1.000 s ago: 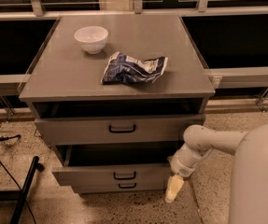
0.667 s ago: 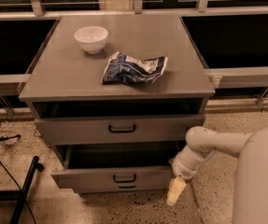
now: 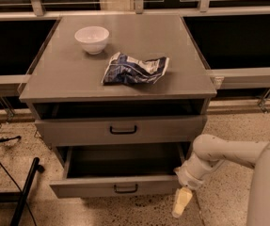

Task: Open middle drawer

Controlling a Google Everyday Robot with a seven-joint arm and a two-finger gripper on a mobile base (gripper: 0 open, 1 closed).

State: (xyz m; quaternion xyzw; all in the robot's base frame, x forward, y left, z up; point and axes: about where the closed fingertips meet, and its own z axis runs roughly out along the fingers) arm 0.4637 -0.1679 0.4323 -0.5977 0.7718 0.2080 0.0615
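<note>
The middle drawer (image 3: 90, 188) has slid further out of the table's (image 3: 68, 76) front than a second ago and shows more of its dark inside. The gripper (image 3: 181, 205) has moved outward with it to the table's lower right, just beside the drawer's front corner; whether it is clenched or released cannot be told. The opening is still under way. The top drawer (image 3: 78, 132) has not moved. On the table's top, the white bowl (image 3: 92, 39) bears no marking, and the crumpled blue-and-white bag's (image 3: 134, 68) print cannot be read.
</note>
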